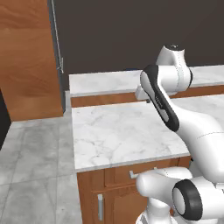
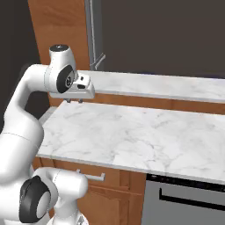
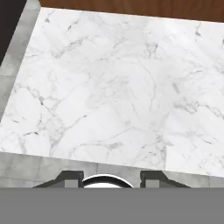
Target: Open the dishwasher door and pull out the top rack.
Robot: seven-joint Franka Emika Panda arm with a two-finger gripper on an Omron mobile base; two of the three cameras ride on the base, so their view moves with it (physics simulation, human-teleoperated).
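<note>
The dark grey dishwasher door [image 2: 184, 200] stands closed beneath the counter.

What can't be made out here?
- Dishwasher door: right base view's bottom edge cuts it off; only its top and black bar handle show.
- Top rack: behind the closed door.
- Gripper: tiny in the right base view, so its finger gap is unreadable.

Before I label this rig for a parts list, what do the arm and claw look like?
The arm is glossy white with rounded, bulbous links and black bands at the joints. The claw hangs from a boxy white hand and ends in two small dark tips. No cables show.
</note>
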